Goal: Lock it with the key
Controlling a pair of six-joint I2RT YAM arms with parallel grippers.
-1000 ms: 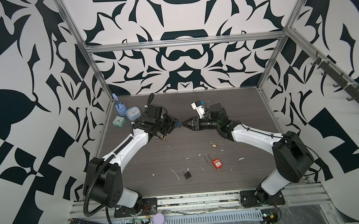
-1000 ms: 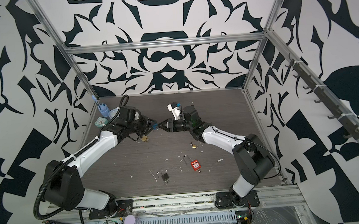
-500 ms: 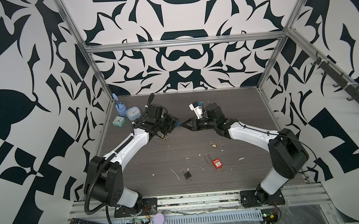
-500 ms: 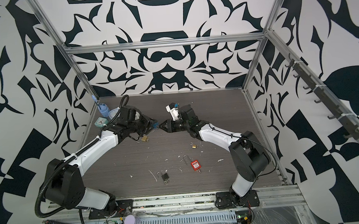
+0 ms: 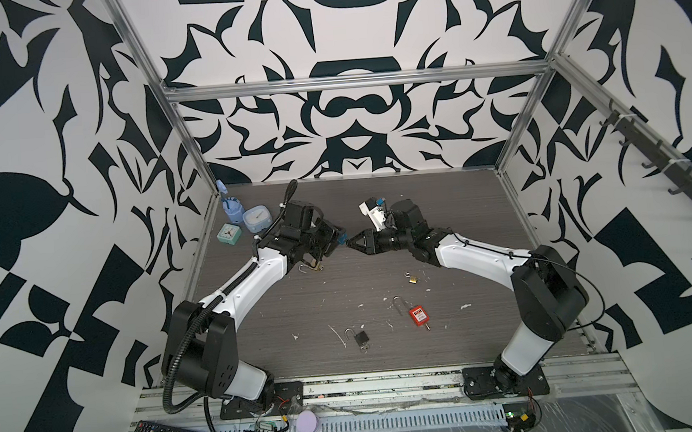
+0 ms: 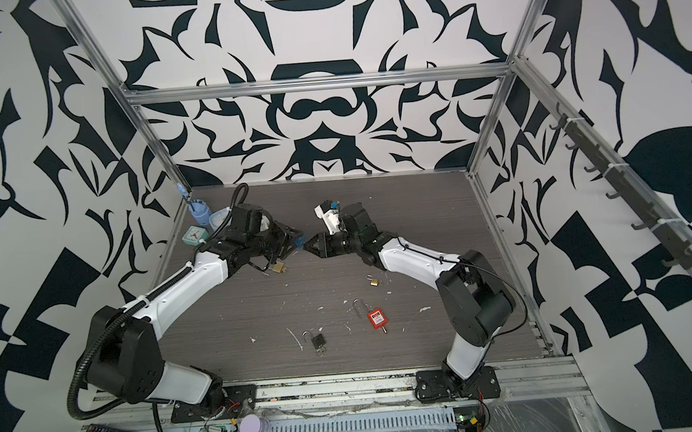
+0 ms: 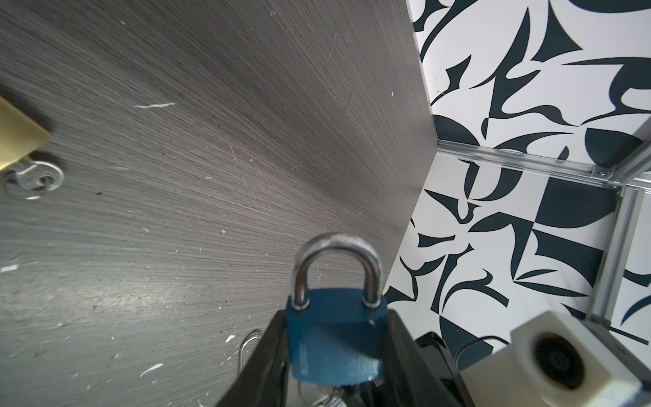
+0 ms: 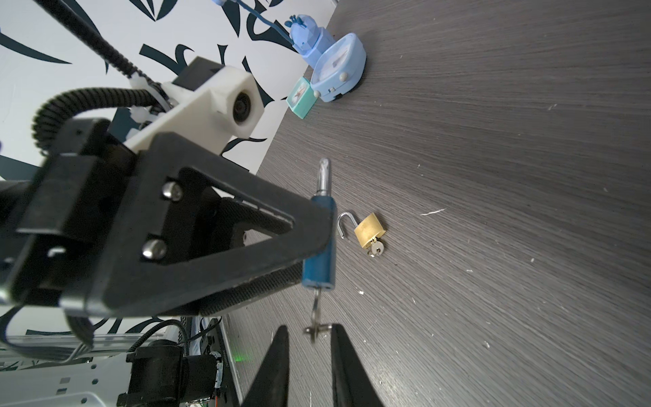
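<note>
Two grippers meet above the table (image 5: 451, 201): the left gripper (image 5: 335, 237) is clamped across the blue padlock (image 7: 334, 345), holding it clear of the surface, probably so the keyway stays reachable. Its long axis runs from shackle to key (image 8: 317, 313), with the key end pointing at the right gripper (image 8: 310, 331), whose jaws stand narrowly apart either side of the key's head.

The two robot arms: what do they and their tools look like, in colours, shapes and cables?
Both arms have white shells and black joints. The left arm carries a thick ribbed black hose, the right arm a thin black cable. The left tool and the right tool are black, with triangular open-frame fingers, screw heads and dotted pads. A white camera housing sits on each wrist.
</note>
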